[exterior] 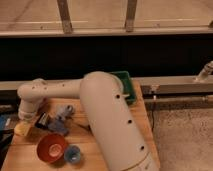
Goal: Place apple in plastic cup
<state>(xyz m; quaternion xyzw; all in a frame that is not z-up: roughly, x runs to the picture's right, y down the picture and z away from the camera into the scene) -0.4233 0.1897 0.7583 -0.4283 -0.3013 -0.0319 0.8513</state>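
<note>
Nearest to the view, on the front part of the wooden table (pixel 145 125), stands the light-blue plastic cup (pixel 73 154), upright and with nothing that I can see inside. Just beside it on the left is the red bowl (pixel 51 147); the two look almost touching. A little further back, at the left edge of the table, is my pincer (pixel 25 124), pointing down from the wrist. It is closed, and the yellow part at its lower end is the pincer itself; no apple shows in it. So the pincer is at the left edge, apart from the cup, with the red bowl between them. To the right of my pincer lie a small dark thing (pixel 44 120) and a blue-grey crumpled thing (pixel 61 116); what they are I cannot tell. My thick cream arm (pixel 112 125) crosses the middle of the table and hides much of it. Behind the arm, at the far edge, a corner of a green tray (pixel 126 82) shows. Beyond the table runs a pale ledge (pixel 175 84), then a dark band.
</note>
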